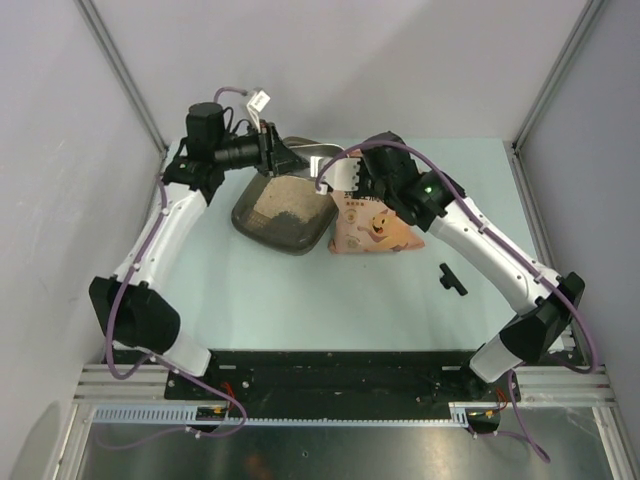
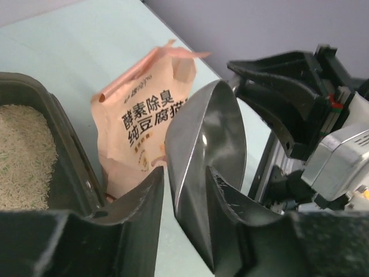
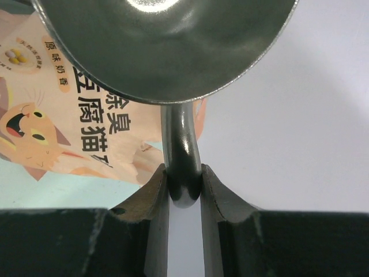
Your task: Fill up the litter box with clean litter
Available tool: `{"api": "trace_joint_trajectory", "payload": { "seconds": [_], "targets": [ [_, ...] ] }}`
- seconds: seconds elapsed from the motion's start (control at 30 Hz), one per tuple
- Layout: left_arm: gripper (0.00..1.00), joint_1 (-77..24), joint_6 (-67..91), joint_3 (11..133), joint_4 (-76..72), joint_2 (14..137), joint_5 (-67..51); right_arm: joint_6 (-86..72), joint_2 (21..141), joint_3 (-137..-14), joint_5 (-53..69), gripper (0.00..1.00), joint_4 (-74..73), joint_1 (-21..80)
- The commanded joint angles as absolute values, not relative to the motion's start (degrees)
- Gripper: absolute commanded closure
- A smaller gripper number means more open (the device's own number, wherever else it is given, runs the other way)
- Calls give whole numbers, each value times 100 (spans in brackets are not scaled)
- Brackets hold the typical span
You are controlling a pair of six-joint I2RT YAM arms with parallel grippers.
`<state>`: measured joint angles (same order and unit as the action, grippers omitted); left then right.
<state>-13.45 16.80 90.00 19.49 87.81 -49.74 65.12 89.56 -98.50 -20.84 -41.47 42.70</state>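
Pale green table (image 1: pixel 300 290) is holding the litter box (image 1: pixel 295 243). Right gripper (image 3: pixel 184 184) is pinching the scoop (image 3: pixel 167 52) handle tight; box is lying just left and nearer.

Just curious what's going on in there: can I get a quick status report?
Right pincer shut on scoop handle; left pincer astride its bowl, grip unclear. Litter box holds some litter. Bag sits beside it.

Overhead view from behind; two close wrist views, scoop (image 2: pixel 203 144) in both.
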Motion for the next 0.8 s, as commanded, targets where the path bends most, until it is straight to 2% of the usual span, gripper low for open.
{"api": "trace_joint_trajectory", "payload": {
  "seconds": [0.0, 0.1, 0.17, 0.2, 0.23, 0.27, 0.33, 0.37, 0.4, 0.43, 0.47, 0.5, 0.53, 0.57, 0.6, 0.77],
  "targets": [
    [67, -1415, 1968, 9167, 1881, 9070, -5589, 6864, 8982, -9993, -2171, 100, -3560, 4298],
    [92, -1406, 2179, 9360, 1863, 9368, -5905, 6865, 8974, -9941, -2057, 100, -3463, 4185],
    [100, -1406, 2206, 9474, 1785, 9475, -6091, 6365, 9008, -9975, -1952, 100, -3367, 3991],
    [100, -1389, 2145, 9501, 1741, 9475, -6100, 6024, 9035, -10219, -1725, 97, -3427, 3868],
    [100, -1371, 2136, 9501, 1662, 9457, -6065, 5420, 9087, -10448, -1470, 78, -3610, 3519],
    [100, -1345, 2136, 9501, 1452, 9405, -6047, 5005, 9227, -10737, -1111, 64, -4221, 3316],
    [100, -1257, 2311, 9388, 1144, 9334, -6003, 4188, 9438, -11736, 294, 32, -4796, 2545],
    [100, -1222, 2442, 9317, 708, 9256, -6003, 3209, 9553, -12090, 760, 27, -5243, 2244],
    [100, -1143, 2800, 9212, 407, 9194, -6003, 2721, 9841, -12398, 1852, 23, -5447, 1937],
    [100, -1099, 3091, 8863, 30, 9124, -6029, 2124, 9992, -12941, 2464, 19, -5606, 1290],
    [100, -1038, 3485, 8598, -1270, 9053, -6064, 1013, 10098, -13068, 3044, 17, -5703, 996],
    [100, -950, 4272, 8352, -1779, 8931, -6038, 341, 10229, -13052, 4155, 13, -5600, 741],
    [100, -941, 4446, 8167, -2045, 8930, -6021, -232, 10196, -12843, 4679, 6, -5364, 477],
    [100, -940, 4491, 8182, -2100, 8956, -6038, -716, 10091, -12162, 5137, 0, -4526, 205],
    [100, -940, 4552, 8174, -2153, 8973, -6099, -1147, 9864, -11799, 5751, 0, -4152, 176],
    [100, -940, 4650, 8103, -2443, 9044, -6152, -2293, 9475, -10680, 6635, 0, -2251, 298]
  ]
}}
